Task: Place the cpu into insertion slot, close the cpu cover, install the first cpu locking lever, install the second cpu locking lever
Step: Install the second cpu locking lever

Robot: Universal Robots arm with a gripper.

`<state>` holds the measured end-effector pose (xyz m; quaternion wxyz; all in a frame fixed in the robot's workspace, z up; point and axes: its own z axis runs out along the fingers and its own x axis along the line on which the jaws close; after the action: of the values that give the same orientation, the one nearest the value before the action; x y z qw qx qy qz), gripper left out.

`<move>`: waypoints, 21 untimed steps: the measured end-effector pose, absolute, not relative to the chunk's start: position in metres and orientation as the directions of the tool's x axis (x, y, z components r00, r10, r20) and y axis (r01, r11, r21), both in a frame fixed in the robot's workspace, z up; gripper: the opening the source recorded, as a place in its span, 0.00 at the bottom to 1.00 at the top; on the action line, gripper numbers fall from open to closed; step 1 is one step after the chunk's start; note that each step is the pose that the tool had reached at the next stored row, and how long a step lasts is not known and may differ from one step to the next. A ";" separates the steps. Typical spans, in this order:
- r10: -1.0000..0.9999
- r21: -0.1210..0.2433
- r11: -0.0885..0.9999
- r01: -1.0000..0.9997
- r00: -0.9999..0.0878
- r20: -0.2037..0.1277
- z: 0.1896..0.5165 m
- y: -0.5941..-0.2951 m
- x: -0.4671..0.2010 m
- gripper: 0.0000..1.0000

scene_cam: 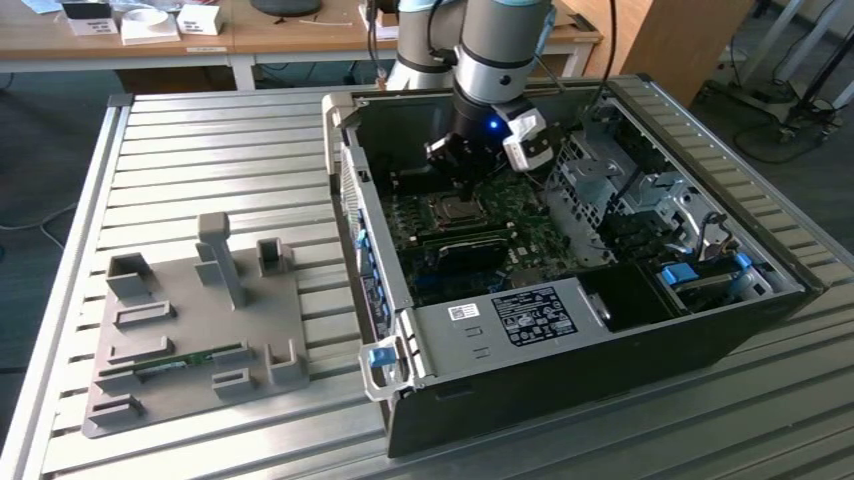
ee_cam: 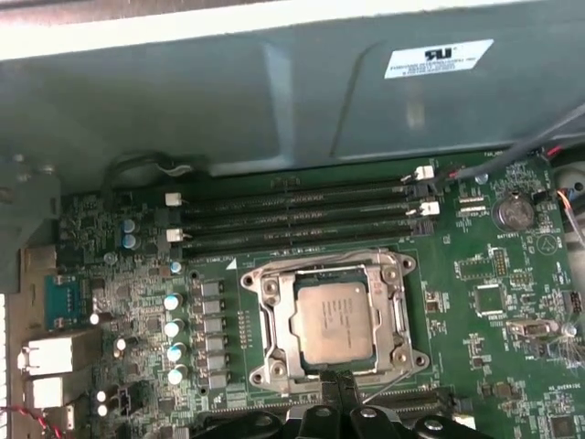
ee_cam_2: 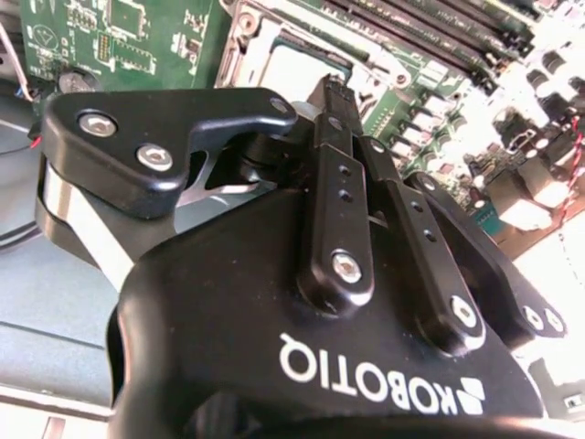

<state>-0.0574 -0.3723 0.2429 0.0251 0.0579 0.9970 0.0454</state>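
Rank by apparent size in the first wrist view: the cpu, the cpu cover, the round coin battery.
1. cpu cover, the frame around the chip.
2. cpu, showing through its window.
3. coin battery, clearly smallest.

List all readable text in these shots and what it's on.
Gripper body: white brand logo, upside down in the second wrist view; not transcribed.
Case wall sticker: print too small to read.
Grey cover label: print too small to read.
Cpu top: faint marking, unreadable.
Motherboard silkscreen: too small to read.
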 end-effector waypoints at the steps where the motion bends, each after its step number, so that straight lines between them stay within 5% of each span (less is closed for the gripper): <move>1: 0.118 0.094 0.989 0.113 -0.992 -0.045 0.243 -0.373 -0.057 0.11; 21: 0.116 0.095 0.989 0.110 -0.991 -0.059 0.242 -0.386 -0.066 0.11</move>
<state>-0.0659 -0.3862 0.2423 0.0322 0.0567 0.9968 0.0458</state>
